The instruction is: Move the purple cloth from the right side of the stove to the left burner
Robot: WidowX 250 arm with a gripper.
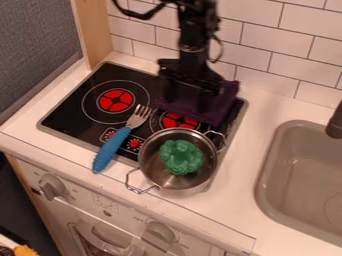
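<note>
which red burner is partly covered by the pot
The right burner in the picture, beside the purple item; the pot overlaps its front edge. The left burner shows its whole red centre.

Approx. below gripper (pixel 191 98) in view: metal pot (pixel 150 161) w/ green toy broccoli (pixel 181 157) inside. Lower L of it: blue-hdl fork (pixel 119 142), tines twd gripper. L: red burner (pixel 116 100) on blk stovetop (pixel 65 113). Well R: grey sink (pixel 272 170), dk faucet (pixel 335 123). Behind: wht tile wall (pixel 257 32). Upper L: wood post (pixel 93 30).
</note>
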